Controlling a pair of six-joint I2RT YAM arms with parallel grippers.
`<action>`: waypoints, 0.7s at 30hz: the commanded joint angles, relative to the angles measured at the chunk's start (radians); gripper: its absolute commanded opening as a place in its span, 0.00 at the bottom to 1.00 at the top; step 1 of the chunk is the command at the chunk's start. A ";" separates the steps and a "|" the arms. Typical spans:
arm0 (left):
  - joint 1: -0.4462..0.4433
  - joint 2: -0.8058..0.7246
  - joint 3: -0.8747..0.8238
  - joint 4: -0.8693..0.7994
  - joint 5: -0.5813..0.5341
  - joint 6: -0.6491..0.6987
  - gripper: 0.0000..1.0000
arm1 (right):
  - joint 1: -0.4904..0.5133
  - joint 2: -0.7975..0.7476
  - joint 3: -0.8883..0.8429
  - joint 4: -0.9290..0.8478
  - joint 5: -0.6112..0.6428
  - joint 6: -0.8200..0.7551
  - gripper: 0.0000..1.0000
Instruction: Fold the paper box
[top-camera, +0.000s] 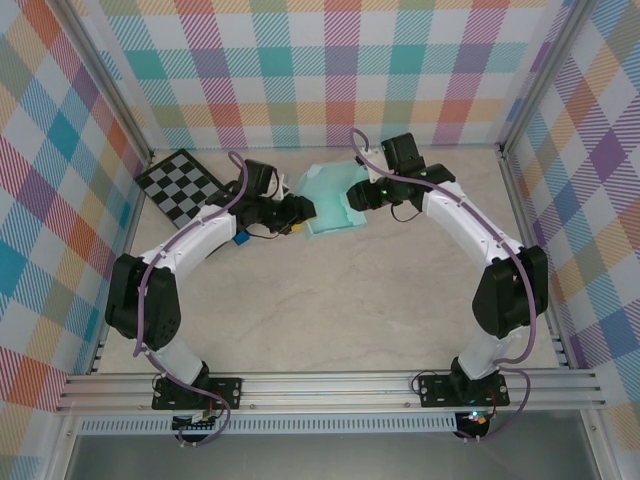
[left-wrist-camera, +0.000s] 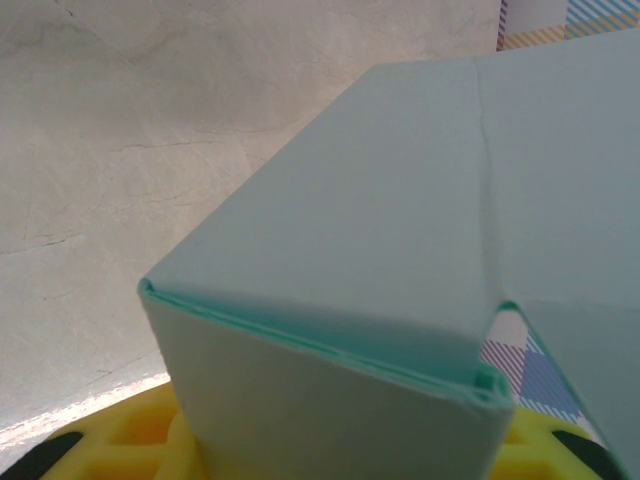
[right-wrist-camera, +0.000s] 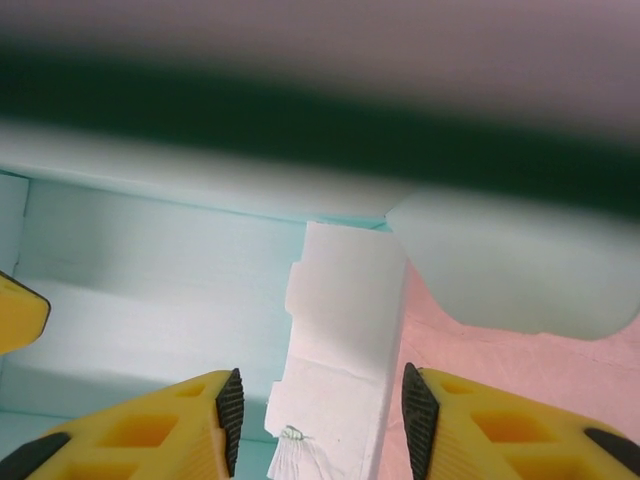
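step: mid-fold | left gripper (top-camera: 305, 209) clamps the pale mint-cyan thin-card paper box (top-camera: 330, 205) | right gripper (right-wrist-camera: 320, 400) open around its tab (right-wrist-camera: 340, 320) | next, I reckon: pinch tab, tuck in

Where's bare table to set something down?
Free: the near tabletop between left arm and right arm, before the paper box; also the far-right corner. Crowded: far left to centre, with checkerboard, blue cube, left gripper and right gripper at the box.
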 joint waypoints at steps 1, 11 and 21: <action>0.008 -0.045 0.023 0.059 0.053 0.003 0.37 | -0.001 0.025 -0.041 -0.016 0.018 -0.006 0.45; 0.008 -0.003 0.019 0.044 0.060 0.009 0.37 | -0.001 -0.006 -0.166 0.105 0.035 0.014 0.45; 0.014 0.062 0.061 -0.030 0.067 0.005 0.37 | -0.001 -0.197 -0.306 0.268 -0.015 0.065 0.58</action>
